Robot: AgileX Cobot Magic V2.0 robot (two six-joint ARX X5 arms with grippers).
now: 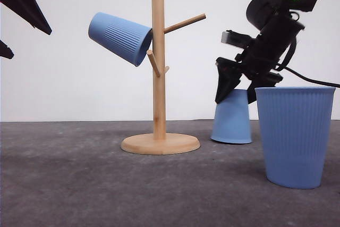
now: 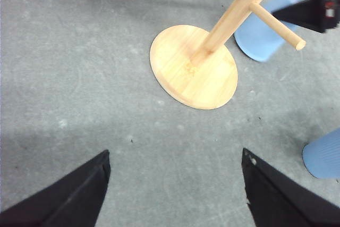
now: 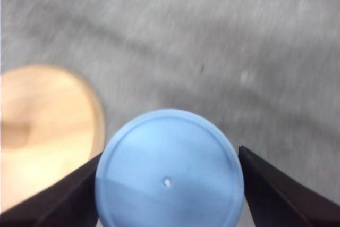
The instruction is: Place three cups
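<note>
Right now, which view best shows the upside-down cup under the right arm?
Right wrist view: the cup sits base-up, sharp between the open jaws. Front view shows its side, the top hidden behind the right gripper. Left wrist view shows part of it behind the stand.

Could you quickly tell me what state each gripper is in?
Left gripper: open, holding nothing.
Right gripper: open, jaws straddling the upside-down cup.

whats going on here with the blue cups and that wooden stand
One cup already hangs on a peg of the wooden stand. The right tool sits open on either side of an upside-down cup on the table. A third cup stands upright nearby. The left tool is open, holding nothing.
</note>
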